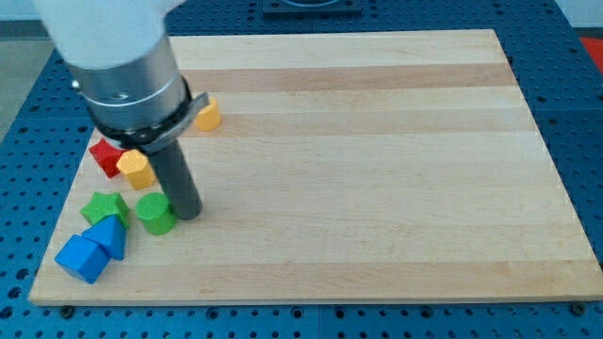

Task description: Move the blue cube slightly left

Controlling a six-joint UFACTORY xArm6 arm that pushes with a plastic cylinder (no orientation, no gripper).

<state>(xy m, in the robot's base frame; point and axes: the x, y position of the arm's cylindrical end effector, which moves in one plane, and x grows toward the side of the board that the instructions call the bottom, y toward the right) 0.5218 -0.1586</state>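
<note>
Your rod stands at the board's left end; my tip (187,215) rests on the wood just beside the green cylinder (155,214), at its right edge, touching or nearly so. No gripper on this rig, so there is nothing to open, close or hold: the rod carries nothing and only pushes.

Blue cube (82,257): below and well to the view's left of the tip, close to the board's bottom-left corner. A second blue block, wedge-like (112,234), touches its upper right side and sits between cube and tip. Green star-like block (103,206) just left of the cylinder.

Above-left of the tip: yellow block (138,169), red block (108,156) touching it. Another yellow block (207,115) straight above, beyond the arm's housing.

Progress, as judged: the tip is not in contact with the cube. Little board remains to the cube's left. You'd need to get the tip to the cube's right face, past the wedge.
</note>
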